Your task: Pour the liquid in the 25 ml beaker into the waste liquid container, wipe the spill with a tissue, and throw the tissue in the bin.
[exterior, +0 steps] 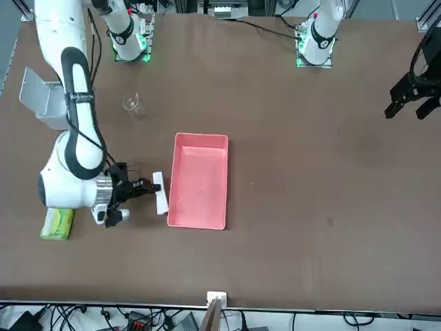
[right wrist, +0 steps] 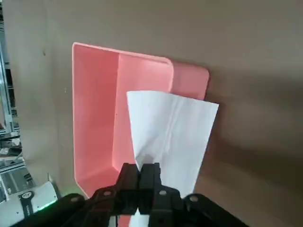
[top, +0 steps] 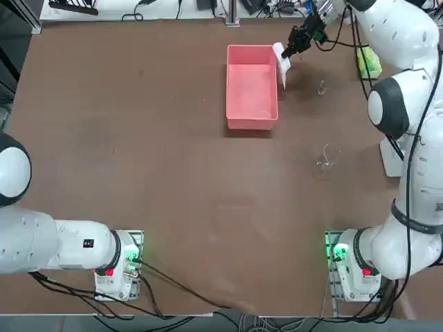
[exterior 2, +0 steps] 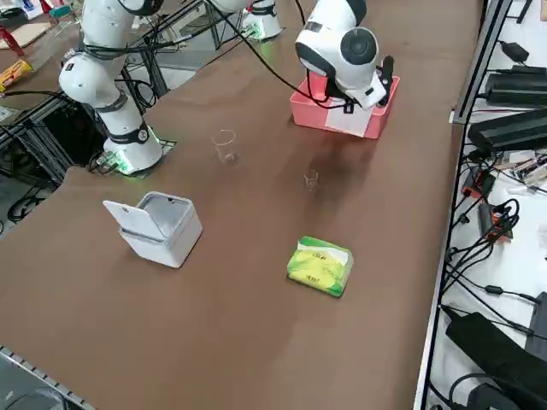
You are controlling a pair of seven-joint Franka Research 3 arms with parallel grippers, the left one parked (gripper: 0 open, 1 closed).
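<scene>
Right pincer (right wrist: 140, 176) pinching tissue (right wrist: 173, 130)

pink rectangular plastic tray (top: 252, 86) | white paper tissue (right wrist: 170, 137) | yellow-green tissue pack (exterior 2: 320, 266) | light grey box bin (exterior 2: 158, 226) | brown surface (top: 138, 152)

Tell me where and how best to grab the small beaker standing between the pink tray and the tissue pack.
Probably grip the 25 ml beaker across its glass wall, coming straight down from above: it stands upright and alone on the table, with free space all round. The right hand, shut on the tissue beside the waste liquid container, would need freeing first.
</scene>
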